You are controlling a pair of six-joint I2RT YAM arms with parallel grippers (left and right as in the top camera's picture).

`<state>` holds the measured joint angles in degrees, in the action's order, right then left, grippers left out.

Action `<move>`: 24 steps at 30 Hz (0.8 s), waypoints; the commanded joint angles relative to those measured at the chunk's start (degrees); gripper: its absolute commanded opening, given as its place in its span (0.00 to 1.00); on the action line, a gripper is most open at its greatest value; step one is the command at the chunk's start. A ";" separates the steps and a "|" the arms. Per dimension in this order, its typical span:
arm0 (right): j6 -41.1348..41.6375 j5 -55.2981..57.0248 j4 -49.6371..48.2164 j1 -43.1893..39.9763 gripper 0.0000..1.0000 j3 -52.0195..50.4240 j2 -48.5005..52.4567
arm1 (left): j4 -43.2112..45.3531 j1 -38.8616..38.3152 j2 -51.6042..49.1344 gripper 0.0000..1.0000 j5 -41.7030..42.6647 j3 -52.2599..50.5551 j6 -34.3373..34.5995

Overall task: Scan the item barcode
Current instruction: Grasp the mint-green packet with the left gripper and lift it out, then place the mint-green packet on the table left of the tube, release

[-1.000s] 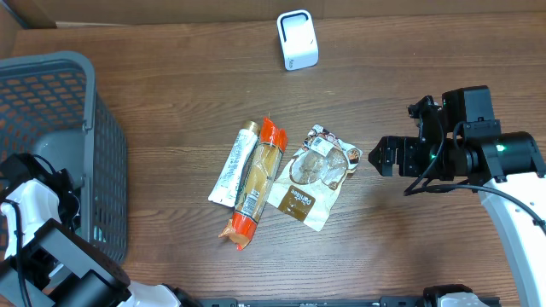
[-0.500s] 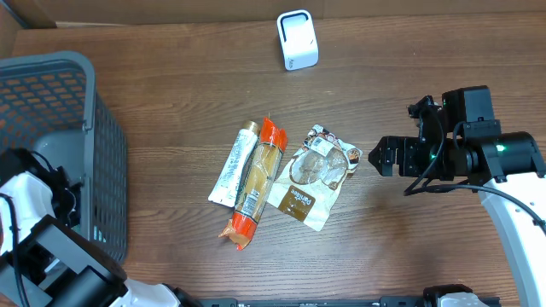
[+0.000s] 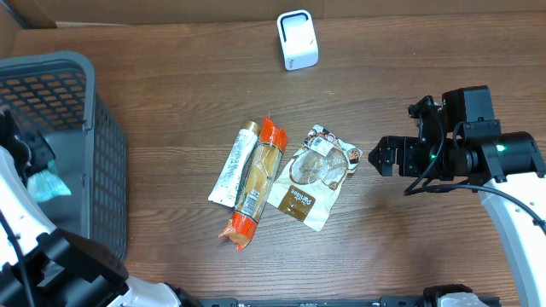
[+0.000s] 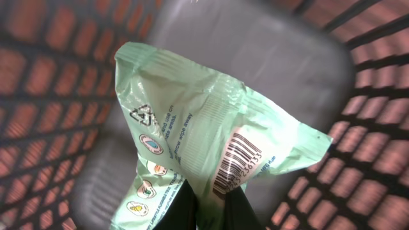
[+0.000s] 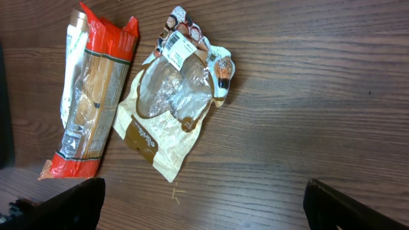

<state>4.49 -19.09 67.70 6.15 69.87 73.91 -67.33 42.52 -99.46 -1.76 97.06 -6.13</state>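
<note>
Where snack bag [image 3: 311,175] lies, brown wooden table [image 3: 171,94]

My count: one scanner [image 3: 298,40], one tube [image 3: 232,166], one orange-ended packet [image 3: 256,183], one tan pouch [image 3: 311,179], one basket [image 3: 102,153], one green wipes packet [image 4: 204,140].

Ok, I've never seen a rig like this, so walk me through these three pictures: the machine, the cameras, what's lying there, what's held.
These are two robot arms at a wooden table. One picture looks down from above; the other two come from a camera on each wrist. On the table lie a tube, an orange packet and a pastry bag, with a white scanner farther back. The left gripper is shut on a green packet, barcode showing, over the grey basket. The right gripper is open and holds nothing.
</note>
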 commanded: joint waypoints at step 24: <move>0.17 -0.02 -0.15 0.37 1.00 1.36 0.11 | -18.38 -44.15 7.76 0.04 3.37 35.10 10.86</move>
<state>4.51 -19.07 67.72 6.13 69.87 73.91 -83.74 2.74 -91.48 1.17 132.14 0.10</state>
